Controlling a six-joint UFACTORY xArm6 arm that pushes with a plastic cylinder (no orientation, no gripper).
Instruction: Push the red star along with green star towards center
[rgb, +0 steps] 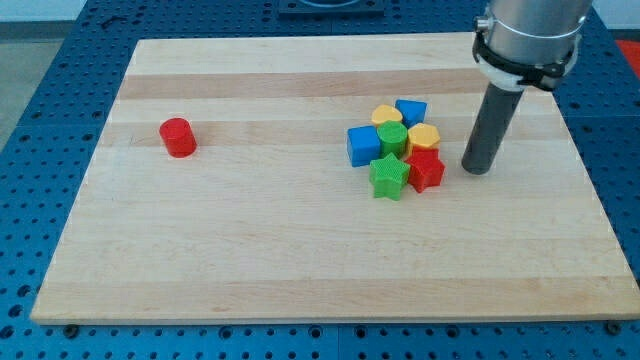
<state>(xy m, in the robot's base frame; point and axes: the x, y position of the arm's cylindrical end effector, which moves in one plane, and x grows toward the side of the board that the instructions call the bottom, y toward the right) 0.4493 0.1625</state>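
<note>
The red star (427, 170) and the green star (389, 177) lie side by side, touching, at the lower edge of a cluster of blocks right of the board's middle. My tip (477, 168) rests on the board just to the view's right of the red star, with a small gap between them. The rod rises from the tip toward the view's top right.
Above the stars in the cluster sit a blue cube (363, 146), a green block (392, 137), a yellow block (424, 138), a second yellow block (387, 115) and a blue block (411, 111). A red cylinder (178, 137) stands alone at the left. The wooden board (250, 250) ends close to the right.
</note>
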